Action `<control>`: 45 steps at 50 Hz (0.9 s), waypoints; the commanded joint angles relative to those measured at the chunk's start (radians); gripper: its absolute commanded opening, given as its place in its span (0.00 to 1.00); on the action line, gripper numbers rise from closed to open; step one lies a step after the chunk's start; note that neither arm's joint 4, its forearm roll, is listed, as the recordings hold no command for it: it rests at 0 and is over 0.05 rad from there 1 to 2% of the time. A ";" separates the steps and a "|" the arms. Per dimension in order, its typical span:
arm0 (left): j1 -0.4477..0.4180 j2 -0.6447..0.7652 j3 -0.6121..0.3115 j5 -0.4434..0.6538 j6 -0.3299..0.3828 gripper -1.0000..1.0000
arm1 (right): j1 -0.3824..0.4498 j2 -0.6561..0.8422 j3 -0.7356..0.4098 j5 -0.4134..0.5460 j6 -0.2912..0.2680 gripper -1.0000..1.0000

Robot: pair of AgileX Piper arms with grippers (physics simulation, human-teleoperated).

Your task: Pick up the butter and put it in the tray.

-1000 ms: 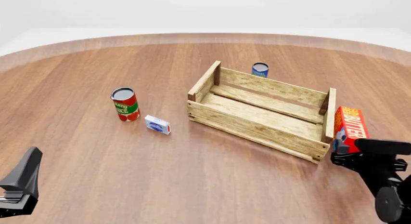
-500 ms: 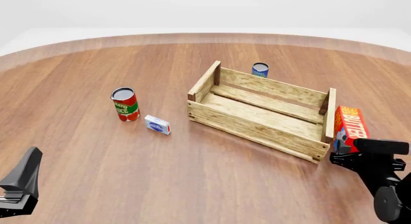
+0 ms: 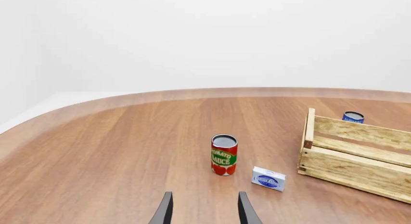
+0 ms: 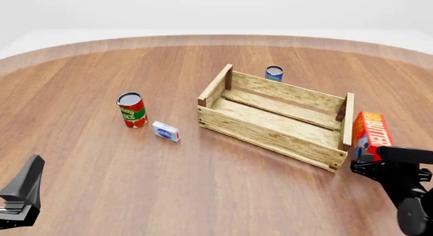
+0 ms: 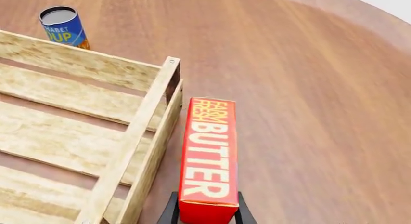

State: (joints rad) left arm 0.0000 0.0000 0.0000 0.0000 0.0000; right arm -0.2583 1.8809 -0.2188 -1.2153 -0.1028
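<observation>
The butter (image 4: 370, 133), a red carton with yellow-white lettering, stands just outside the right end of the tray (image 4: 271, 138), a pale slatted wooden crate. In the right wrist view the butter (image 5: 209, 159) lies between my fingers, close beside the tray's end wall (image 5: 138, 137). My right gripper (image 4: 369, 162) is shut on the carton's near end, with its fingertips (image 5: 169, 212) hugging both sides. At the lower left of the front view my left gripper (image 4: 24, 190) stays far from the carton. Its fingers (image 3: 164, 212) stand open with nothing between them.
A red tomato sauce can (image 4: 132, 110) and a small white-and-blue box (image 4: 166, 131) sit left of the tray. A blue soup can (image 4: 274, 73) stands behind the tray's far wall. The round wooden table's edge curves across the back.
My right gripper and the butter have shifted a little to the right, away from the tray's end. The left arm has not moved.
</observation>
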 commanded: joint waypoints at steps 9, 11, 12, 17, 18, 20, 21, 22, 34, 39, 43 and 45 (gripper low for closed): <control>0.000 0.000 0.000 0.000 0.000 1.00 | -0.018 -0.156 0.051 -0.001 0.019 0.00; 0.000 0.000 0.000 0.000 0.000 1.00 | -0.017 -0.171 0.057 -0.002 0.018 0.00; 0.000 0.000 0.000 0.000 0.000 1.00 | -0.018 -0.192 0.058 0.010 0.019 0.00; 0.000 0.000 0.000 0.000 0.000 1.00 | -0.019 -0.282 0.072 0.064 0.022 0.00; 0.000 0.000 0.000 0.000 0.000 1.00 | -0.018 -0.298 0.073 0.075 0.022 0.00; 0.000 0.000 0.000 0.000 0.000 1.00 | -0.014 -0.339 0.074 0.104 0.018 0.00; 0.000 0.000 0.000 0.000 0.000 1.00 | -0.013 -0.356 0.073 0.119 0.020 0.00; 0.000 0.000 0.000 0.000 0.000 1.00 | -0.011 -0.378 0.071 0.137 0.019 0.00; 0.000 0.000 0.000 0.000 0.000 1.00 | 0.015 -0.580 0.063 0.321 0.012 0.00; 0.000 0.000 0.000 0.000 0.000 1.00 | 0.032 -0.676 0.041 0.428 0.005 0.00; 0.000 0.000 0.000 0.000 0.000 1.00 | 0.038 -0.725 0.037 0.478 0.004 0.00; 0.000 0.000 0.000 0.000 0.000 1.00 | 0.044 -0.752 0.031 0.509 0.000 0.00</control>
State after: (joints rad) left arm 0.0000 0.0000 0.0000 0.0000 0.0000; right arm -0.2353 1.2821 -0.1594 -0.8442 -0.1121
